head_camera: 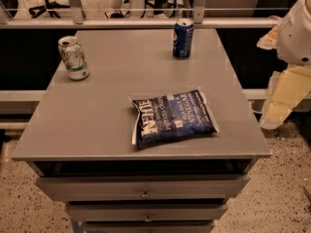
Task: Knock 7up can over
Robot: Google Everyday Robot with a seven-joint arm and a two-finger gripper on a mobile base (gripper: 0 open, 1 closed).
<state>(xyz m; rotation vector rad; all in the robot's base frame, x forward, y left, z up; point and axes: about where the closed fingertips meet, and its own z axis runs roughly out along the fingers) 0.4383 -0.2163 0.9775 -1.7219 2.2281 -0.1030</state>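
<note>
The 7up can (73,57) is white and silver with green markings. It stands upright near the back left corner of the grey table (87,125). My gripper (278,111) hangs off the table's right side, below the white arm (297,30) at the right edge of the view. It is far from the can, on the opposite side of the table, and it holds nothing that I can see.
A dark blue soda can (182,38) stands upright at the table's back edge, right of centre. A blue chips bag (173,118) lies flat in the front middle. Drawers (146,188) are under the tabletop. A railing (146,21) runs behind the table.
</note>
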